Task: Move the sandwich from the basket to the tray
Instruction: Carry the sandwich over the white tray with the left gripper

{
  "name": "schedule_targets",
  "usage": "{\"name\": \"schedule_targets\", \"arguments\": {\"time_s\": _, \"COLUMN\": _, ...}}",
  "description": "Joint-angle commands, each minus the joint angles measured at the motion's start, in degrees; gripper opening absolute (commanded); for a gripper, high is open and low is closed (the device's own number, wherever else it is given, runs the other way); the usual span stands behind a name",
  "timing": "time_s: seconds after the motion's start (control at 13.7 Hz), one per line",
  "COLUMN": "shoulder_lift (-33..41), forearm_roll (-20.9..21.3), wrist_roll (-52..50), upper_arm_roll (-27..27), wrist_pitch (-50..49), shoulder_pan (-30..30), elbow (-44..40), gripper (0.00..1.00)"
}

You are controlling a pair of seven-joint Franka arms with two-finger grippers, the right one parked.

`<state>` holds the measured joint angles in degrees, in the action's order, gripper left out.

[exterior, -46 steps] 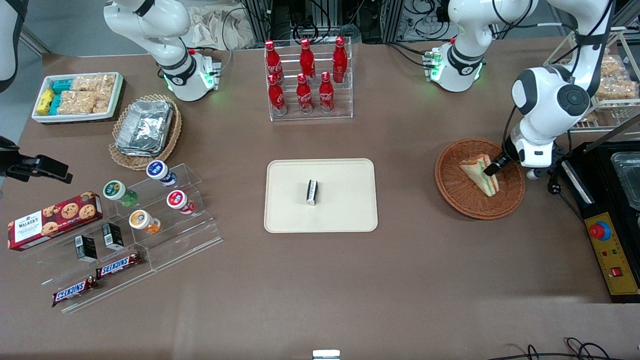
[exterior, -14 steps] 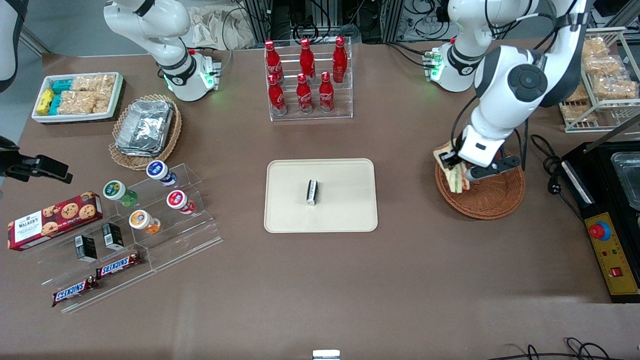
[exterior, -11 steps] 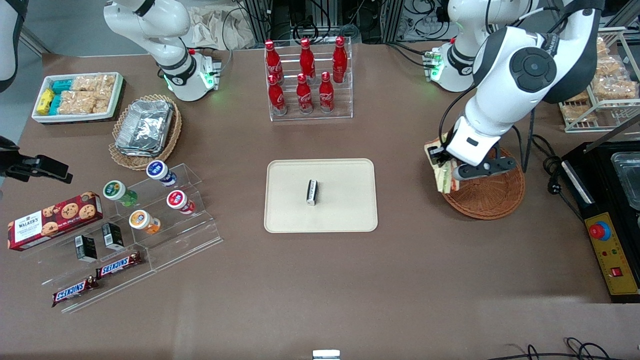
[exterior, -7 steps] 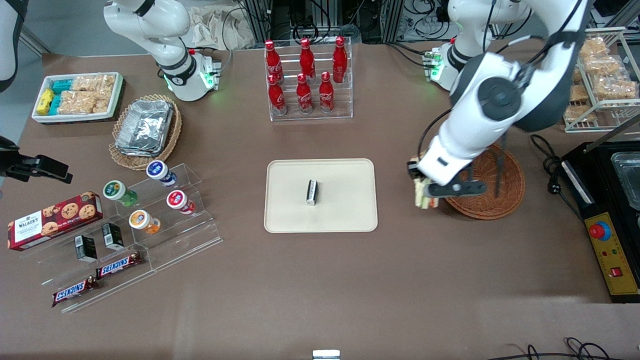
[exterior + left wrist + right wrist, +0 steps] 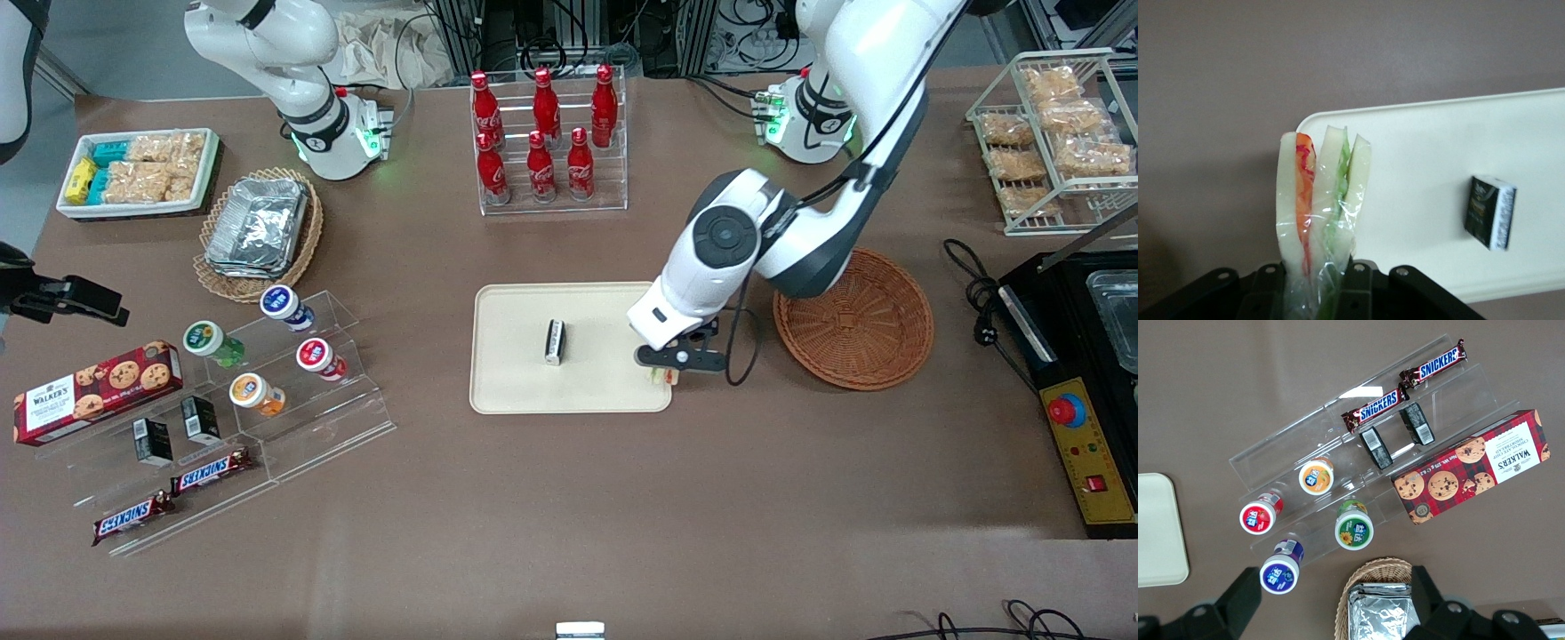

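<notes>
My gripper (image 5: 665, 366) (image 5: 1313, 283) hangs over the corner of the beige tray (image 5: 516, 391) (image 5: 1425, 153) nearest the front camera, toward the basket's end. It is shut on the plastic-wrapped sandwich (image 5: 1321, 200), whose pale bread and orange, red and green filling stand up between the fingers. From the front, only a small tip of the sandwich (image 5: 661, 377) shows under the wrist. The round orange-brown wicker basket (image 5: 853, 318) sits beside the tray, toward the working arm's end, with nothing in it.
A small black-and-white bar (image 5: 555, 341) (image 5: 1489, 211) lies mid-tray. A rack of red bottles (image 5: 547, 142) stands farther from the front camera. Toward the parked arm's end are a foil-packet basket (image 5: 258, 233), a white snack bin (image 5: 138, 172) and an acrylic stand (image 5: 267, 391). A black machine (image 5: 1089, 356) flanks the basket.
The gripper lifted the sandwich out of the basket and carried it sideways to the tray's corner. The basket now holds nothing.
</notes>
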<state>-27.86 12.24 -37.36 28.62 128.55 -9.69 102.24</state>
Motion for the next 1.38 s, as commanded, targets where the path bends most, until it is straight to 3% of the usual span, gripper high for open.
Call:
{"name": "schedule_targets", "arguments": {"time_s": 0.0, "shoulder_lift": -5.00, "forearm_roll": 6.03, "wrist_roll": -8.05, "upper_arm_roll": 0.03, "wrist_pitch": 5.12, "shoulder_pan": -1.47, "elbow": -0.02, "gripper": 0.00}}
{"name": "schedule_targets", "arguments": {"time_s": 0.44, "shoulder_lift": -10.63, "forearm_roll": 12.89, "wrist_roll": -14.32, "upper_arm_roll": -0.14, "wrist_pitch": 8.90, "shoulder_pan": -2.44, "elbow": 0.07, "gripper": 0.01}}
{"name": "schedule_targets", "arguments": {"time_s": 0.51, "shoulder_lift": -11.25, "forearm_roll": 12.98, "wrist_roll": -14.84, "upper_arm_roll": -0.41, "wrist_pitch": 9.78, "shoulder_pan": -2.36, "elbow": 0.07, "gripper": 0.39}}
{"name": "schedule_targets", "arguments": {"time_s": 0.58, "shoulder_lift": -11.51, "forearm_roll": 12.98, "wrist_roll": -15.20, "upper_arm_roll": -0.58, "wrist_pitch": 10.40, "shoulder_pan": -2.35, "elbow": 0.07, "gripper": 0.92}}
{"name": "schedule_targets", "arguments": {"time_s": 0.66, "shoulder_lift": -11.43, "forearm_roll": 12.98, "wrist_roll": -15.98, "upper_arm_roll": -0.58, "wrist_pitch": 10.41, "shoulder_pan": -2.27, "elbow": 0.07, "gripper": 1.00}}
{"name": "schedule_targets", "arguments": {"time_s": 1.09, "shoulder_lift": -9.24, "forearm_roll": 12.11, "wrist_roll": -16.52, "upper_arm_roll": -0.41, "wrist_pitch": 9.53, "shoulder_pan": -1.83, "elbow": -1.07, "gripper": 1.00}}
{"name": "schedule_targets", "arguments": {"time_s": 1.31, "shoulder_lift": -5.82, "forearm_roll": 11.75, "wrist_roll": -15.82, "upper_arm_roll": 0.46, "wrist_pitch": 2.27, "shoulder_pan": 0.80, "elbow": -2.65, "gripper": 1.00}}
